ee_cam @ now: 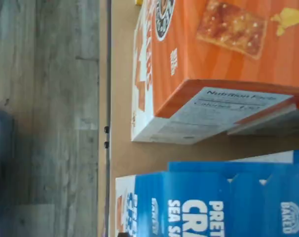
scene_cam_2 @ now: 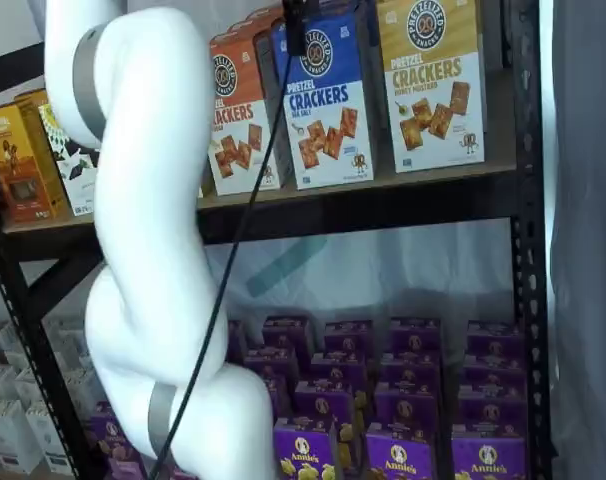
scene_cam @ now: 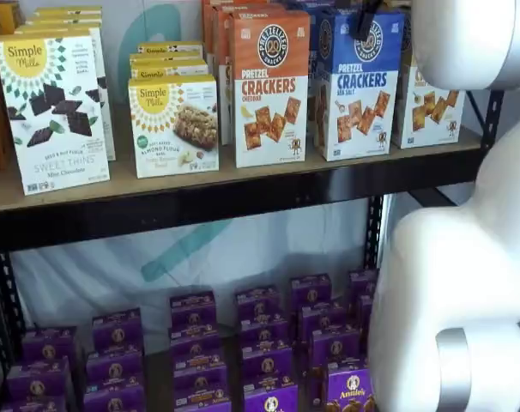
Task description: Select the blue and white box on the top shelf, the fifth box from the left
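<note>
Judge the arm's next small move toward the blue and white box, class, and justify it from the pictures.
Probably a short descent straight onto the blue and white box. In both shelf views the gripper hangs at that box's top edge on the top shelf, with the orange cheddar carton close beside it. Whether the jaws are open cannot be told.

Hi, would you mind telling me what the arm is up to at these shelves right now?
The white arm is reaching up to the top shelf for the blue and white box of sea salt pretzel crackers, which stands between an orange cheddar carton and a yellow-topped carton. The end effector shows only as a dark shape at the box's top edge, so its state is unclear. The box stands upright in its row.
</note>
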Motion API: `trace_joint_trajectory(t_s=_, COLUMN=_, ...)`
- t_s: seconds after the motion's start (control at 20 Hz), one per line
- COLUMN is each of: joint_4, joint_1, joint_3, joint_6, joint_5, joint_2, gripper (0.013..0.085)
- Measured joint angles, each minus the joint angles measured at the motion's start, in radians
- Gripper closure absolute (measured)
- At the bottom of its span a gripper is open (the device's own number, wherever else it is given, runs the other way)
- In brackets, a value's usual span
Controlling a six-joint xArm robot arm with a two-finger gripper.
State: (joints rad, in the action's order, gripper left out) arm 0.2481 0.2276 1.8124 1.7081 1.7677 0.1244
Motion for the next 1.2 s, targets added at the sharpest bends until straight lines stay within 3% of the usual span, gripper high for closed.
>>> trace_joint_trajectory(t_s=0.55, joint_4=-0.050, joint_1=-0.035, joint_3=0.060, joint_6=-0.019, joint_5=0.075, joint_2=-0.057, gripper=0.0130)
trace_joint_trajectory(t_s=0.9, joint_4=-0.055, joint_1=-0.043, joint_3=0.040, joint_6=-0.023, joint_5=0.062, joint_2=-0.049, gripper=0.0130)
trace_joint_trajectory(t_s=1.0, joint_4=-0.057, joint_1=-0.045, joint_3=0.029, joint_6=-0.023, joint_5=0.053, joint_2=-0.043, gripper=0.0210)
trace_joint_trajectory(t_s=1.2, joint_4=-0.054, joint_1=-0.046, joint_3=0.019, joint_6=-0.025, joint_5=0.046, joint_2=-0.038, gripper=0.0290)
